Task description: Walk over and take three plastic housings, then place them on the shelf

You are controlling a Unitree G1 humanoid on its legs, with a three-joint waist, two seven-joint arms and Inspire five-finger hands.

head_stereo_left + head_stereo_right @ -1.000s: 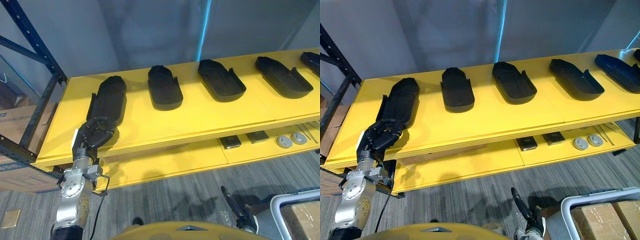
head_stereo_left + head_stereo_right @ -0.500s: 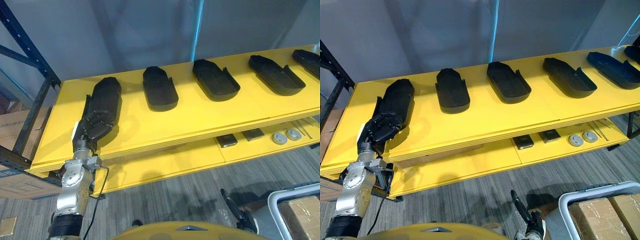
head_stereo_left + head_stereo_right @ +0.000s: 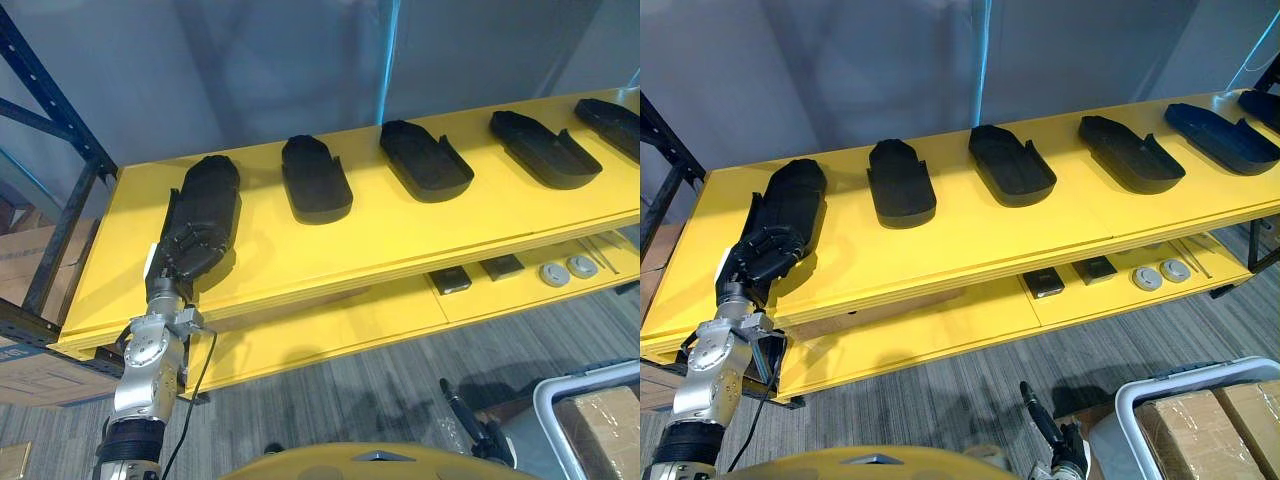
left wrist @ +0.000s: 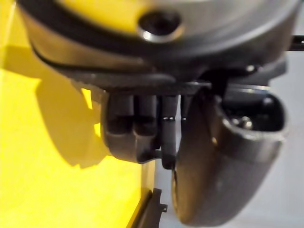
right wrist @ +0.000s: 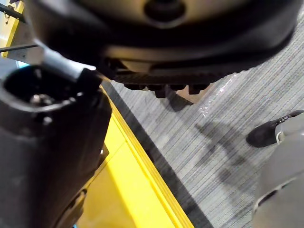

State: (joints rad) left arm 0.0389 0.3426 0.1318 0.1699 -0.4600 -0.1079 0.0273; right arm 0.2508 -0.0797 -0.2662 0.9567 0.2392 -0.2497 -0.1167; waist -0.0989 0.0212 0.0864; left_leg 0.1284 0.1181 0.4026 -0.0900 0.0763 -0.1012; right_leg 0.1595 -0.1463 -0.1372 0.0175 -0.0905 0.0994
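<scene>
Several black plastic housings lie in a row on the yellow shelf (image 3: pixel 380 235). My left hand (image 3: pixel 188 248) rests on the near end of the leftmost housing (image 3: pixel 212 195), fingers (image 4: pixel 137 128) curled over it and the thumb beside them. The other housings (image 3: pixel 315 180) (image 3: pixel 425 160) (image 3: pixel 545 150) lie untouched to the right, with one more (image 3: pixel 1220 135) at the far right. Low at the bottom right hangs my right hand (image 3: pixel 1052 445), above the grey floor; its fingers (image 5: pixel 161 88) are spread open and hold nothing.
A lower yellow board carries small black boxes (image 3: pixel 450 280) and round grey discs (image 3: pixel 567 268). A dark blue rack upright (image 3: pixel 60 110) stands at the left, with cardboard boxes (image 3: pixel 25 290) behind it. A white-framed cart with a cardboard box (image 3: pixel 600 425) stands at the lower right.
The camera has shifted slightly. My left hand has slid forward from the housing's near tip onto its end, and its fingers lie flatter on it. The housings have stayed in place.
</scene>
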